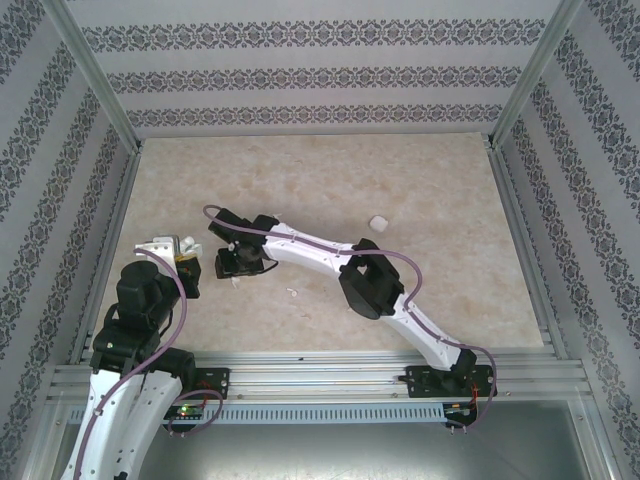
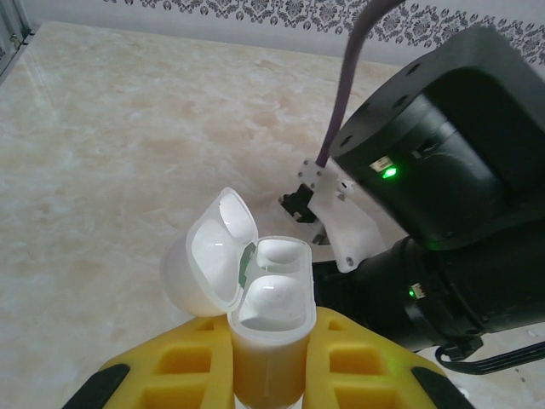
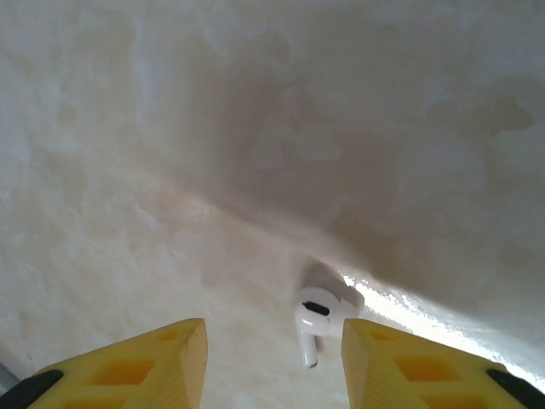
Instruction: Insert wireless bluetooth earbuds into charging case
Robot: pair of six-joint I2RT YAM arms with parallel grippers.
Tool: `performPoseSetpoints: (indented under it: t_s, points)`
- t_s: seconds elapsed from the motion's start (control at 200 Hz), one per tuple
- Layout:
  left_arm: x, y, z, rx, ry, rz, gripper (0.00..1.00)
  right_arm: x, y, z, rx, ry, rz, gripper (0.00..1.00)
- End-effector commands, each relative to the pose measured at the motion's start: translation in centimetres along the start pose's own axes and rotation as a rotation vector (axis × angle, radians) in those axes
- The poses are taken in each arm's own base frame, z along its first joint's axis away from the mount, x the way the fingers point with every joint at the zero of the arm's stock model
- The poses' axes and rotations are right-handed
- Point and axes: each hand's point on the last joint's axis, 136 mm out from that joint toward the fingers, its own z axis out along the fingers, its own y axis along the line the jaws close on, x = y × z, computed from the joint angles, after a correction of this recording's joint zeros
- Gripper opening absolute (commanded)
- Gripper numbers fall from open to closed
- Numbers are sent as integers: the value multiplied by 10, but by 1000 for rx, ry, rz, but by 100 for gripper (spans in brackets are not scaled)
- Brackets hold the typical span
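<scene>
Left wrist: pinching open charging case (image 2: 272, 298) in left gripper (image 2: 268, 358). Right wrist: over earbud (image 3: 322, 313) on table (image 3: 255, 128), right gripper (image 3: 272, 332) half-open.

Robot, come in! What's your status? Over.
Left pincer shut on open case. Right pincer open, astride an earbud lying on the table. Right arm close beside the case.
</scene>
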Motion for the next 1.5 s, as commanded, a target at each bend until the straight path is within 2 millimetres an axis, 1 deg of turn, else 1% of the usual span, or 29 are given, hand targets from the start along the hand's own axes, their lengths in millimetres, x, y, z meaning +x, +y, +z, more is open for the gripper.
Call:
performPoseSetpoints:
  t_s: [0.0, 0.295, 0.41, 0.565, 0.764, 0.974, 1.174, 1.324, 1.459, 1.494]
  points:
    - [7, 7, 0, -32, 14, 23, 2, 9, -10, 6, 84, 28, -19, 46]
    - [9, 6, 2, -25, 16, 34, 3, 10, -13, 8, 131, 20, -43, 46]
    - [10, 6, 2, -25, 19, 36, 3, 15, -16, 15, 134, 41, -43, 44]
    - [13, 6, 3, -20, 24, 35, 3, 21, -12, 22, 124, 56, -52, 41]
    - [15, 6, 3, -15, 28, 36, 4, 24, -12, 29, 131, 67, -59, 39]
    - [17, 5, 3, -8, 29, 39, 4, 19, -13, 31, 120, 59, -58, 36]
    - [20, 2, 8, 9, 31, 47, 6, 15, -17, 31, 99, 71, -41, 29]
    - [25, -8, 16, 70, 45, 53, 6, 11, -21, 26, 82, 67, -28, 25]
    - [27, -19, 19, 139, 48, 55, 6, 4, -38, 13, 91, 43, -14, 25]
    - [28, -23, 21, 163, 49, 54, 6, 1, -42, 7, 89, 28, -7, 25]
